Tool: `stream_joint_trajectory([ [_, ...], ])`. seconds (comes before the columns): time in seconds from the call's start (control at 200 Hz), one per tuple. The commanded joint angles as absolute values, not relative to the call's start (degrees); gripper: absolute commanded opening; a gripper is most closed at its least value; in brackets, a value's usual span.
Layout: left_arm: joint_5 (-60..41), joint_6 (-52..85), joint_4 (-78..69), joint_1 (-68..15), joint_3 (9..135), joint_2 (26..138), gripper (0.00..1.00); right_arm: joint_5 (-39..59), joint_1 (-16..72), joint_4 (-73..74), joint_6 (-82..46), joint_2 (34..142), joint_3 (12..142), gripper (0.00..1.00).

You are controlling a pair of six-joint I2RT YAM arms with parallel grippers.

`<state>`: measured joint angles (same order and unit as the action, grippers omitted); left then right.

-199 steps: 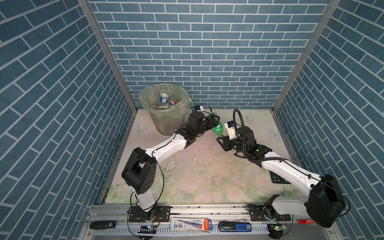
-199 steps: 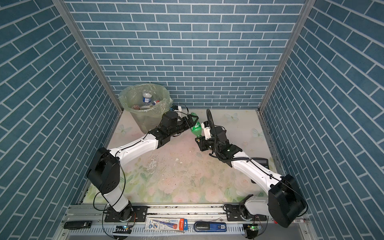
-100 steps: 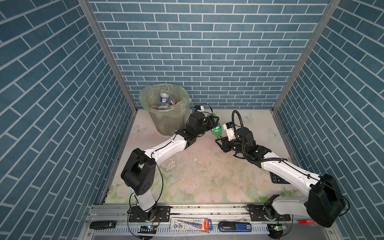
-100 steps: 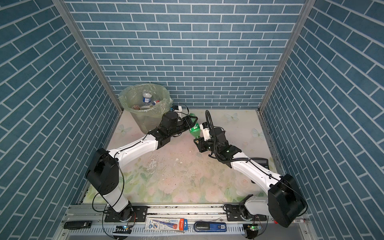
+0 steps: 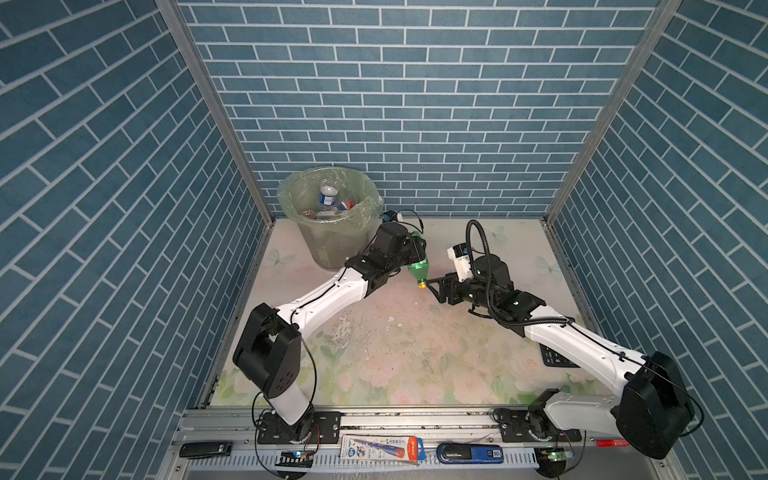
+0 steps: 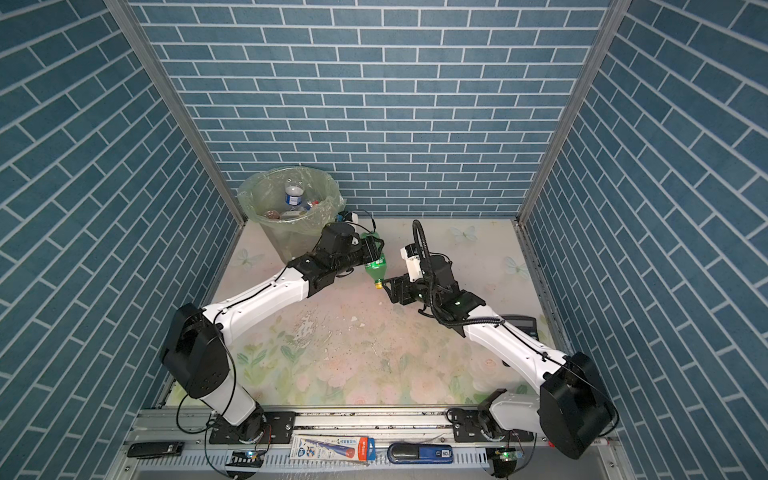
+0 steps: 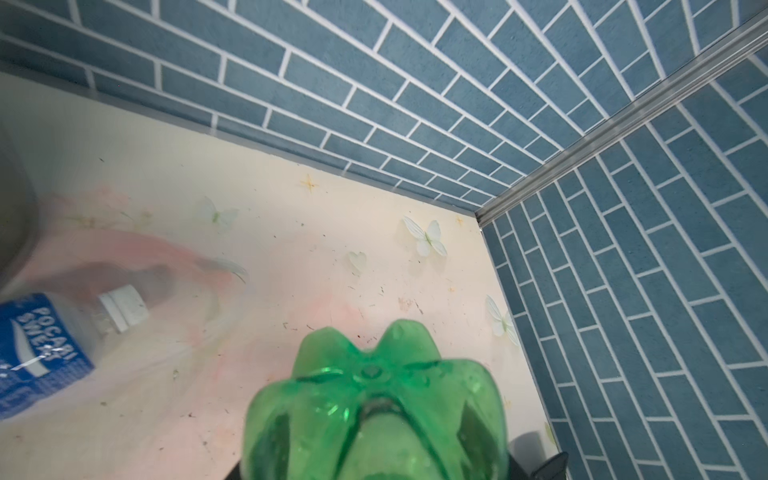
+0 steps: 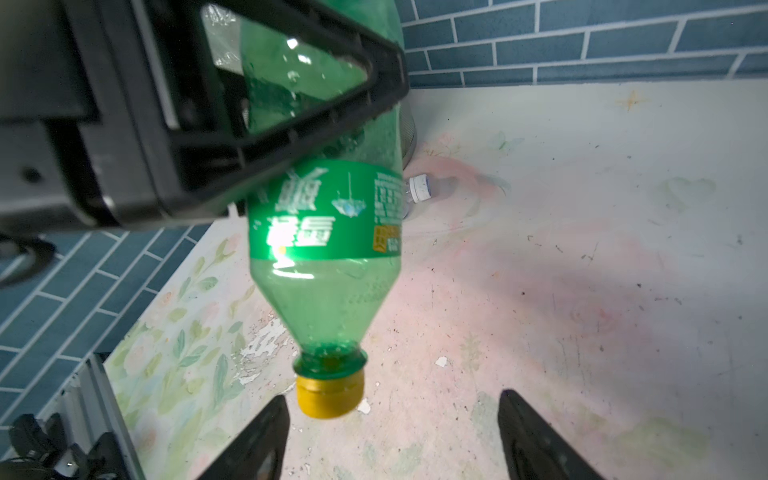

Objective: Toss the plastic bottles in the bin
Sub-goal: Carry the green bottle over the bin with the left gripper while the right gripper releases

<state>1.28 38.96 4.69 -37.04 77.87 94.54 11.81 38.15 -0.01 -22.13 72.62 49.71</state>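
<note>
bottle (image 8: 324, 266), glossy green plastic, yellow-capped, seemingly pinched in left end effector (image 5: 415, 251).

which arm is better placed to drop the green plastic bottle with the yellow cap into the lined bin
Left. The left gripper is shut on the green plastic bottle, close beside the round grey-green lined bin; the right gripper stands open, gripping nothing.

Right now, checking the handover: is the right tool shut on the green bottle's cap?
No, the right tool is open, fingers apart, not clamping the yellow cap.
</note>
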Motion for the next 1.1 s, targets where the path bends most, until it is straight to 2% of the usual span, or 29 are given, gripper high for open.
stream_joint_trajectory([
  [0.0, 6.9, 31.2, 9.9, -36.1, 83.1, 91.2, 0.55, 11.8, 38.4, -1.8, -20.6, 71.5, 52.9, 0.88],
  [0.155, 11.5, 25.6, 12.7, -35.3, 87.9, 89.3, 0.55, 11.6, 38.7, -2.9, -20.0, 71.7, 57.6, 0.99],
  [0.59, 20.0, 9.7, 14.9, -30.8, 105.0, 89.5, 0.55, 12.5, 42.8, -0.6, -17.5, 77.5, 72.5, 0.99],
  [0.865, 24.2, -4.7, -5.4, -30.0, 100.6, 85.2, 0.55, 12.8, 46.7, -2.3, -15.1, 81.6, 81.8, 0.99],
  [1.095, 21.3, -10.7, -19.0, -29.3, 96.6, 81.9, 0.55, 12.8, 48.1, -3.0, -14.6, 84.0, 85.2, 0.99],
])
